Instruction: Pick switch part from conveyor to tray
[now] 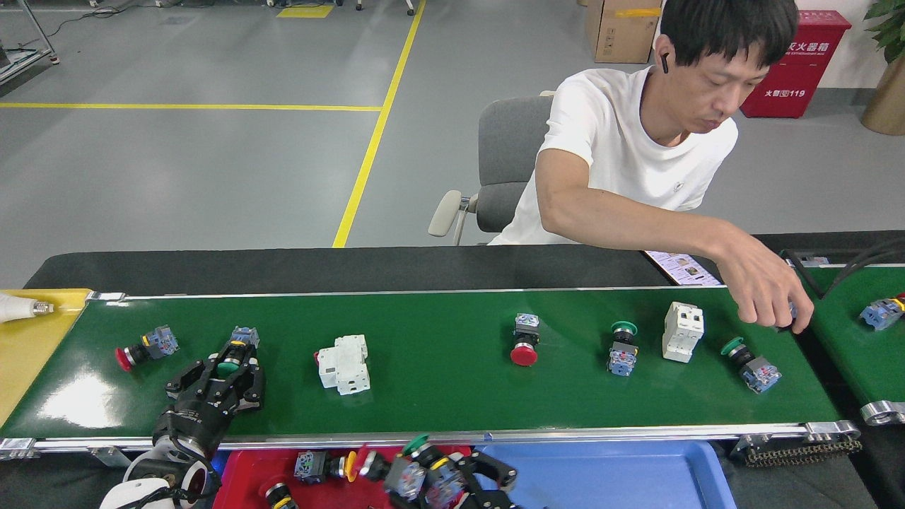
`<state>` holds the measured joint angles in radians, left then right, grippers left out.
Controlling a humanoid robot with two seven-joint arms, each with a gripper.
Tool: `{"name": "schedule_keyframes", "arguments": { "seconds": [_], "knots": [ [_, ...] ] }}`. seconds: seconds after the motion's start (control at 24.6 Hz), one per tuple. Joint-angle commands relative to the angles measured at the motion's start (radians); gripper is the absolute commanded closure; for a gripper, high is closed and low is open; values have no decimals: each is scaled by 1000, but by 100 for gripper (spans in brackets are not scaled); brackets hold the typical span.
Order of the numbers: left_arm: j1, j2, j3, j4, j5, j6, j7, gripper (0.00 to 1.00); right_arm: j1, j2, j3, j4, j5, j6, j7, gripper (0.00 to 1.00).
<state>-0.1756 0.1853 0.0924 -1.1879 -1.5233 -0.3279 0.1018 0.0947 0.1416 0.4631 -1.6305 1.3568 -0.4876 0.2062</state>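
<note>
- Left gripper (228,367) on the conveyor (438,396), fingers closed around a green-capped switch part (233,353).
- Right gripper (442,477) over the red tray (244,463), releasing two switches (396,472).

Grey floor (212,177) – yellow lines (368,152), grey office chair (505,162)
</note>
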Motion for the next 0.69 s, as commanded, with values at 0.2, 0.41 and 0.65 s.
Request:
{"name": "schedule_keyframes", "arguments": {
  "seconds": [0.2,0.41,0.65],
  "knots": [
    [400,2,-2,-529,12,-77,12,92,-32,10,-17,-22,-7,67,15,5],
    [502,16,-123,-592,-18,-76,32,87,-27,-25,-213,-97,-5,227,13,6],
    [508,16,-123,-592,-29,-82,47,0,23,-109,-354,-138,-5,388,-14,5]
  ]
}}
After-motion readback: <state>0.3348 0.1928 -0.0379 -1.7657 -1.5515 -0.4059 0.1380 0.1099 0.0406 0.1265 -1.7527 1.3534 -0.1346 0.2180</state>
